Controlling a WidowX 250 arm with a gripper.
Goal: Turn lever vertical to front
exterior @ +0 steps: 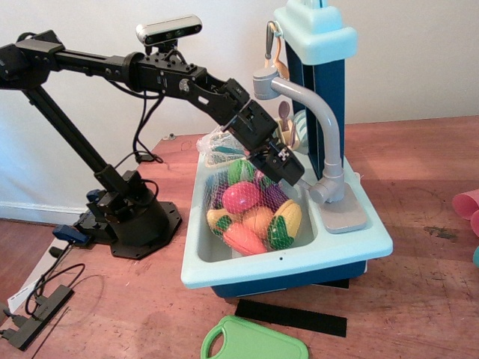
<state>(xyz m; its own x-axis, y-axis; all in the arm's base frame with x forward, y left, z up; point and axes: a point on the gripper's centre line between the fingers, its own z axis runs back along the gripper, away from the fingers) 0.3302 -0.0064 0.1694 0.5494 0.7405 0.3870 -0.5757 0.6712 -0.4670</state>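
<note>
The lever is the small grey handle at the base of the tap. The tap's round base stands on the right ledge of the pale blue toy sink [352, 247], and its tall arched spout rises and ends in a head at the upper left [266, 84]. The handle sticks out left of the base [317, 194]. My black gripper [290, 172] hangs over the basin's back right corner, just left of the tap base and a little apart from it. Its jaws are dark and seen end on, so I cannot tell how they stand. It holds nothing that I can see.
A net bag of toy fruit and vegetables [253, 209] fills the basin. An orange-and-grey hook [278, 54] hangs on the blue back tower [314, 34]. A green cutting board [253, 344] and a black strip [292, 316] lie in front. Pink cups [468, 206] stand at the right edge.
</note>
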